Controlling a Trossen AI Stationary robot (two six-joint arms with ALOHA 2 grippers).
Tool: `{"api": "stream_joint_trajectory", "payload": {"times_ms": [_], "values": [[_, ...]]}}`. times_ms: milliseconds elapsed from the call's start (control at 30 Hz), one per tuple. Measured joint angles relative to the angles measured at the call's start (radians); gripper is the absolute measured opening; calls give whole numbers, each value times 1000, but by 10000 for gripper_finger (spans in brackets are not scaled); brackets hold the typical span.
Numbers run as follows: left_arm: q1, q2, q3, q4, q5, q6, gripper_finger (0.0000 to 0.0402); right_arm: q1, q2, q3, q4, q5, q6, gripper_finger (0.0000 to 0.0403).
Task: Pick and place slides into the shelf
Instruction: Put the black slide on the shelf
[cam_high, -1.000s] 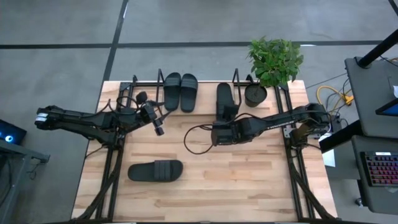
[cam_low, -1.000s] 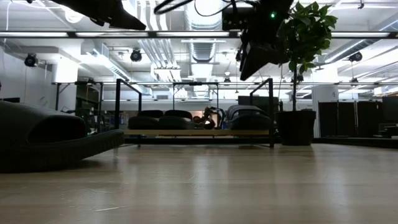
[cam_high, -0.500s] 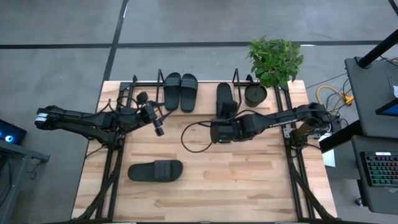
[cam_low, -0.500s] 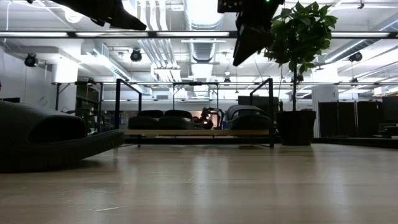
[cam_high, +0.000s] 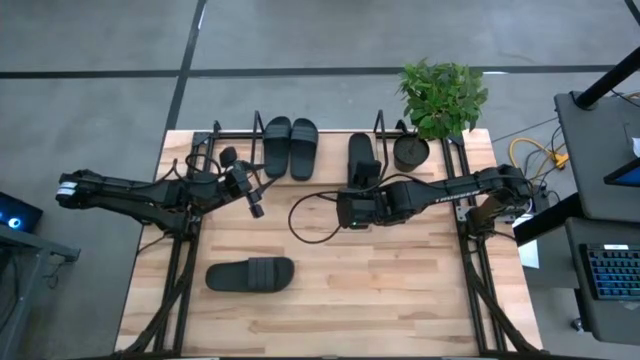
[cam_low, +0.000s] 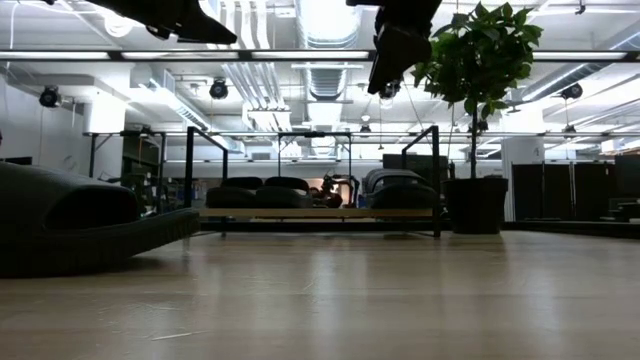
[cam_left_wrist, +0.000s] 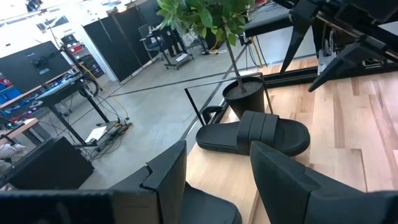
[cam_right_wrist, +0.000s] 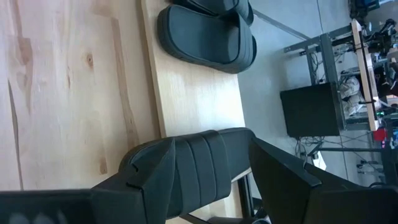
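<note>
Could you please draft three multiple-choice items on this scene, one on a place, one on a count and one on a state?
1. Where does the slide off the shelf lie?
A. On the table's near left part
B. Inside the plant pot
C. On the floor beside the table

2. How many slides are on the shelf?
A. One
B. Three
C. Five

3. In what state is the right gripper?
A. Shut on a slide
B. Open with nothing between its fingers
C. Shut on the plant pot

Answers:
1. A, since the high view shows it flat on the bare boards, below the left gripper.
2. B, since a pair stands at the left and a single slide near the plant pot.
3. B, since the right wrist view shows its fingers apart, above that single slide.
</note>
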Motion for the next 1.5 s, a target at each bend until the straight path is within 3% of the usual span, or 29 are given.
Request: {"api": "stream_joint_trajectory", "payload": {"times_ms": [1500], "values": [[0, 0, 11, 40, 80, -3, 164, 0, -2, 8, -4, 0, 0, 196]]}}
